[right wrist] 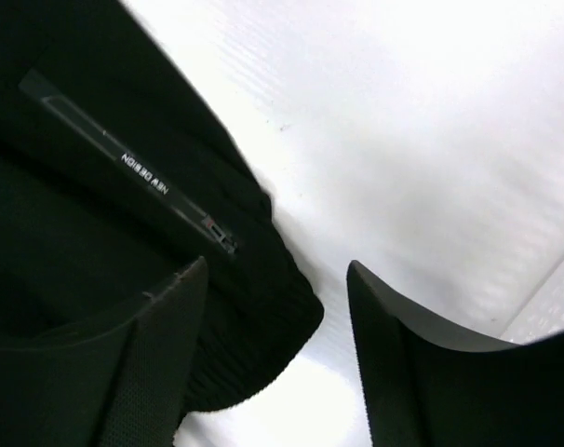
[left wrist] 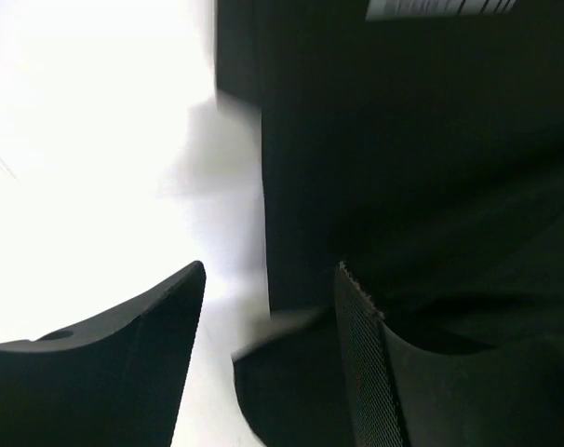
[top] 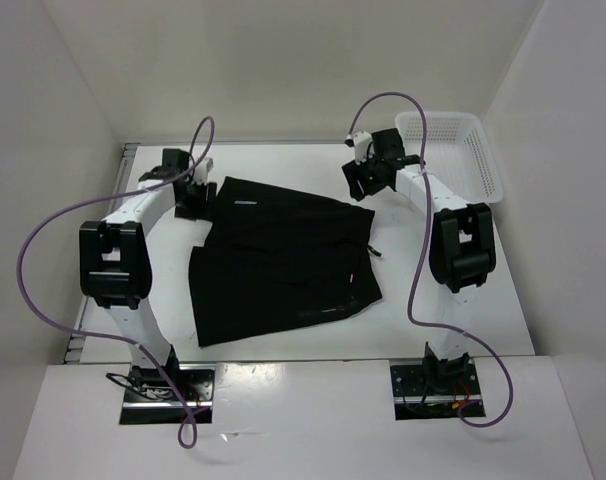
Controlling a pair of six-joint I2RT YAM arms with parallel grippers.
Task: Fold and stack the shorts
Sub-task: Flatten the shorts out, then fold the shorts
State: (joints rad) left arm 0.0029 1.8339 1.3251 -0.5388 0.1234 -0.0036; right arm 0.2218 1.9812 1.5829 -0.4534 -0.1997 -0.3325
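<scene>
The shorts (top: 283,262) lie spread flat on the table (top: 377,286), between the two grippers. The left gripper (top: 195,198) is at their far left corner and the right gripper (top: 364,180) at their far right corner. The basket (top: 483,165) stands beyond the right gripper, clear of the cloth.

In the left wrist view the jaws stand apart and clamp nothing. The cloth's edge runs through the gap, nearer the right finger (left wrist: 380,372); black cloth fills the space ahead of that finger, and a fold of it lies low in the gap. Bare table shows ahead of the left finger (left wrist: 124,345). Whether either finger touches the cloth cannot be told.

In the right wrist view the jaws are likewise apart and hold nothing. A rounded corner of the shorts reaches into the gap from the left finger's (right wrist: 152,326) side. A zip strip (right wrist: 124,154) with pale lettering lies ahead of that finger; white table lies ahead of the right finger (right wrist: 394,326).
</scene>
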